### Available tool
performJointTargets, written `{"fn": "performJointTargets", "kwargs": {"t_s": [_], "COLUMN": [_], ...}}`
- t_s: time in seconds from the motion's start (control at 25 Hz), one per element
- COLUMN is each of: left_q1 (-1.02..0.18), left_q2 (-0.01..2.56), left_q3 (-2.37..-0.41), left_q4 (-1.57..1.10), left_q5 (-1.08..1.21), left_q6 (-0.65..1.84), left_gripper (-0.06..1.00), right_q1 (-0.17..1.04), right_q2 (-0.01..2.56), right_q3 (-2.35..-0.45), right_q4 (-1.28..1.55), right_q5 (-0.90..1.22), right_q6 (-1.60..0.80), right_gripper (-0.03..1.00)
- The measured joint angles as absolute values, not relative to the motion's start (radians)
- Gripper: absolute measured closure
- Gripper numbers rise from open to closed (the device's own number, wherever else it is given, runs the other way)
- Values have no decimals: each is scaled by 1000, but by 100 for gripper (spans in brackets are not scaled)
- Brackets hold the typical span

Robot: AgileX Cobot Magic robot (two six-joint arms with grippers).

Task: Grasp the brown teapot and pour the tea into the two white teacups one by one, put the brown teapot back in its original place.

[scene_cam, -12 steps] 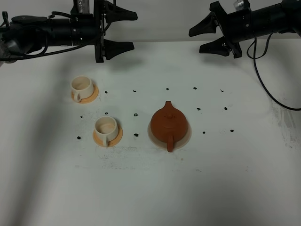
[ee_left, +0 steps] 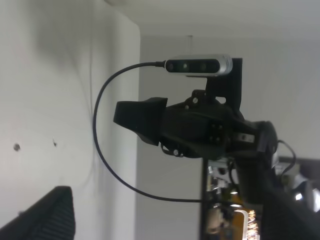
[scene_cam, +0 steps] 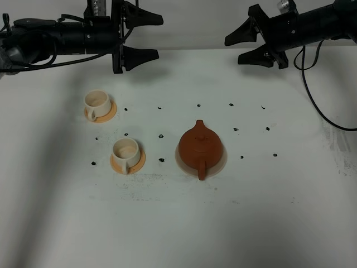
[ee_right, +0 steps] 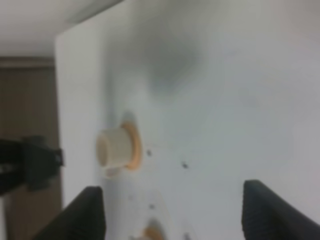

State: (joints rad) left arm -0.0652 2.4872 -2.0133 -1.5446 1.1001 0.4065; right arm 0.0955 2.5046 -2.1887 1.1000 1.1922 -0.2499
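Reddish-brown clay marks out the brown teapot (scene_cam: pixel 201 149), which sits lid on, squarely on its pale coaster (scene_cam: pixel 222 161) near the middle of the counter (scene_cam: pixel 268 212), a little toward the right edge. What looks like its handle points at the near edge and the spout at the far edge. The two white teacups (scene_cam: pixel 96 103) stand toward the left edge, each on an orange saucer (scene_cam: pixel 112 113), one nearer the far edge and the other roughly level with the teapot and well apart from it.

Neither arm has anything in hand. The left pincer (scene_cam: pixel 159 37) hangs over the far edge above the cups with its fingers spread and empty. The right pincer (scene_cam: pixel 232 49) hovers near the far right corner, also spread wide and empty. Its wrist view is blurred but shows both dark fingers with only bare counter and a cup between them.

By my reading the task stands at its very first step, the reach for the teapot, with no pouring done. The right arm appears better placed for it. The next move calls for that pincer to travel from the far edge toward the middle, drop low and turn so its fingers straddle the handle on the pot's near side. It should then close firmly without pushing the pot off the coaster.
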Motion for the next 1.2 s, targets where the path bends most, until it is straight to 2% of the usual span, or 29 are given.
{"fn": "performJointTargets", "kwargs": {"t_s": [0.2, 0.48, 0.64, 0.92, 1.2], "left_q1": [-65, -84, -121, -152, -152], "left_q2": [2477, 2386, 2302, 2086, 1742], "left_q3": [-2050, -2255, -2275, -2238, -1890], "left_q4": [-1436, -812, -550, -386, -191], "left_q5": [1086, 1065, 1063, 1115, 1017], "left_q6": [567, 468, 394, 325, 280], "left_gripper": [19, 23, 26, 27, 27], "right_q1": [95, 95, 95, 100, 100], "right_q2": [2501, 2417, 2333, 2153, 2021], "right_q3": [-2189, -2191, -2195, -2192, -2020], "right_q4": [889, 307, 20, -17, 17], "right_q5": [1138, 1039, 1051, 1095, 1085], "right_q6": [-359, -263, -150, -93, -92], "right_gripper": [38, 38, 38, 38, 38]}}
